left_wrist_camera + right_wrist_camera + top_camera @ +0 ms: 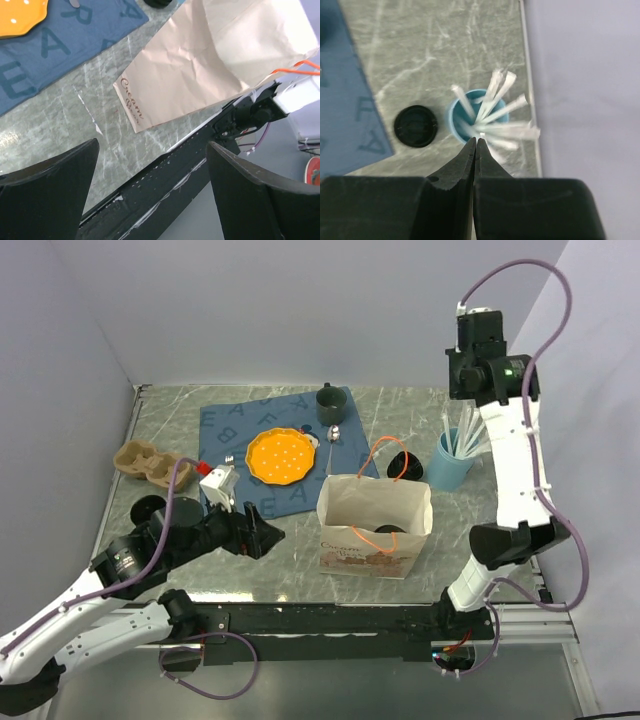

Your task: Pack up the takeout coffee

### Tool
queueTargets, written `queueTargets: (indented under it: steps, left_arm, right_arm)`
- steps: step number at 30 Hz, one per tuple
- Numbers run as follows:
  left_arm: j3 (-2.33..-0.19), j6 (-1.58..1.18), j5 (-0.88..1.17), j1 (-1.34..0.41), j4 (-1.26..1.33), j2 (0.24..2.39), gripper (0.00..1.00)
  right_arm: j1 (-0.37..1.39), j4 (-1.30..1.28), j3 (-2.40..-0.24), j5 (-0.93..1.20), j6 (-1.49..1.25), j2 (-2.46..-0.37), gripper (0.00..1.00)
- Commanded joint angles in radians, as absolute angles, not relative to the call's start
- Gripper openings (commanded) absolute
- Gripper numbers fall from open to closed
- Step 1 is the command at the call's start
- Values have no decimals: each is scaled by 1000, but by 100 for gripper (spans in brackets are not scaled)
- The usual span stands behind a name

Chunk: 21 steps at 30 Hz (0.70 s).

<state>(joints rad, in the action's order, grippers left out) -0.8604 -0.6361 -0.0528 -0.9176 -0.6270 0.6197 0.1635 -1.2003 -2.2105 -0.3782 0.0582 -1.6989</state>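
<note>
A tan paper bag with orange handles stands open near the table's front; a dark round thing shows inside it. The bag also fills the upper right of the left wrist view. My left gripper is open and empty, well above the table, just left of the bag; its fingers frame the table's front edge. My right gripper is shut and empty, high above a blue cup of wrapped straws. A black lid lies left of that cup. A cardboard cup carrier sits at the left.
A blue letter mat holds an orange plate, a dark green mug and a spoon. Another black lid lies by the left arm. Walls close in on three sides.
</note>
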Motion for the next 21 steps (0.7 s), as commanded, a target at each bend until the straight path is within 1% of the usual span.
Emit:
queueTargets:
  steps: [1,3,7,10,12,13,14,15,17,18,20,21]
  left_arm:
    - [-910,-673,-81,-920,-571,617,95]
    - [-914,-680,-78,-919,-557,611,95]
    - [-956,-663,-84,-920,-558,624,95]
    - [-986,-634,-84,-919,-566,655,96]
    - [-1020,-618,-84,-920,-577,678,96]
    - [-1032,-615,-80,-920,-578,693,96]
    - [-1045,-603,-71,-920,-581,699,96]
    - [-1066,-597,-74,-920,-589,707,96]
    - [-1080,-581,-71,-920,-598,721,97]
    - [-1083,-580,-77,-920,-603,722,97]
    - [-1085,-575,-84,-919,-604,727,97]
    - [-1085,-572,-86,-920,-603,726,97]
  right_arm:
    - [186,-1333,-2364,-345,-95,-1602,0]
    - [186,-1333,-2372,-331,-118,-1544,0]
    - [187,-1211,-2264,-279,-138,-1395,0]
    - [186,-1168,-2231,-270,-172,-1295,0]
    - [187,-1074,-2188,-197,-192,-1199,0]
    - [187,-1036,-2131,-167,-215,-1162,0]
    - [187,-946,-2097,-75,-224,-1125,0]
    - [187,-901,-2059,-33,-251,-1056,0]
    - [187,-813,-1945,69,-294,-996,0]
    - [187,-742,-1909,187,-319,-955,0]
    - [187,-687,-1832,306,-386,-928,0]
    - [186,-660,-1812,398,-438,-910,0]
